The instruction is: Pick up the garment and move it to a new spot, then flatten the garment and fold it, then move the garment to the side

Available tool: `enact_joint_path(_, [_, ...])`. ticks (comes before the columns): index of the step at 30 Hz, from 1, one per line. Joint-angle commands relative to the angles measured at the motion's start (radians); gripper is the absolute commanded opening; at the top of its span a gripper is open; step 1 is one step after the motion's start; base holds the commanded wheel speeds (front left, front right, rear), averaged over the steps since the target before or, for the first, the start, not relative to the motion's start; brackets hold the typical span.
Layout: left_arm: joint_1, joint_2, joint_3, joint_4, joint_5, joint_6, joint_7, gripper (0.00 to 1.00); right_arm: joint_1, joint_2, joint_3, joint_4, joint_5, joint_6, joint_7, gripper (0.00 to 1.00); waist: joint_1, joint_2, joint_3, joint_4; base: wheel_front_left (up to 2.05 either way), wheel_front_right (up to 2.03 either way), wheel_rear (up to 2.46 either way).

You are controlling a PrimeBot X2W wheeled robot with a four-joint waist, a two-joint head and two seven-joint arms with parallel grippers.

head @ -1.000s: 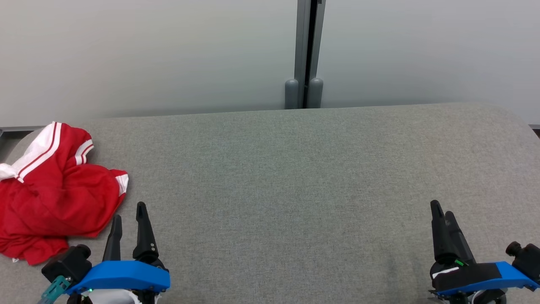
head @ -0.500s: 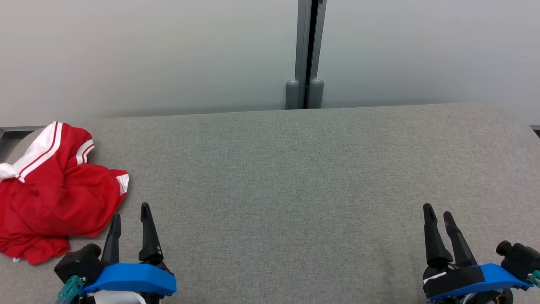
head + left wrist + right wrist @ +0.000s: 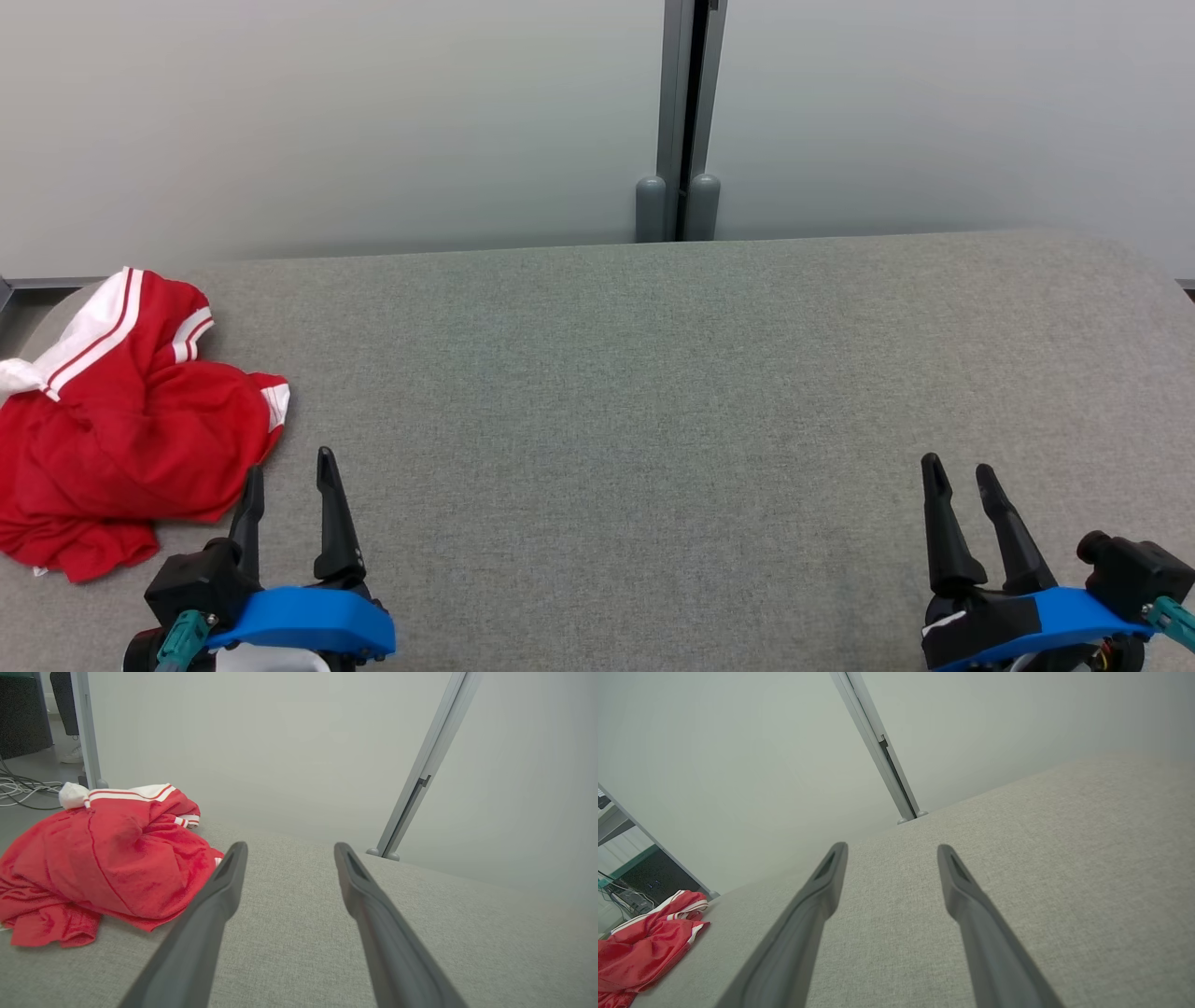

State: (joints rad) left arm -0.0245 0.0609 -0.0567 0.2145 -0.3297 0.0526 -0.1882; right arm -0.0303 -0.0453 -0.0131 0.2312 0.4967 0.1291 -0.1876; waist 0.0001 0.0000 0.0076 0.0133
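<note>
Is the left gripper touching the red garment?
Cannot tell. In head and left wrist views, the left gripper has one finger overlapping the garment edge; neither contact nor gap shows.

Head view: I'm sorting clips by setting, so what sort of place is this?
Probably an office or lab bay: a grey fabric-covered table against pale partition panels joined by a metal post, with loose cables on the floor.

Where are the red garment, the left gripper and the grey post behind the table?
red garment (image 3: 131, 439): head view, on the crumpled red middle of the cloth.
left gripper (image 3: 289, 463): head view, midway between its two parted fingertips.
grey post (image 3: 674, 93): head view, on its upright shaft.
</note>
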Motion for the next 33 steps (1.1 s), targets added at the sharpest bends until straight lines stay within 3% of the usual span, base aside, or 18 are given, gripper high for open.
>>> enact_joint_path(1, [-0.004,0.008,-0.005,-0.008,0.031,0.005,-0.011,1.0,0.008,-0.007,0.002,-0.008,-0.03,0.002,-0.011,1.0,-0.0001,0.0,0.0,0.001,0.0,0.0,0.0])
enact_joint_path(33, [0.016,-0.008,0.001,-0.004,0.208,0.021,-0.075,1.0,0.014,-0.008,0.031,0.017,-0.28,0.002,-0.075,1.0,-0.0001,0.0,-0.001,0.005,0.0,0.0,0.0])
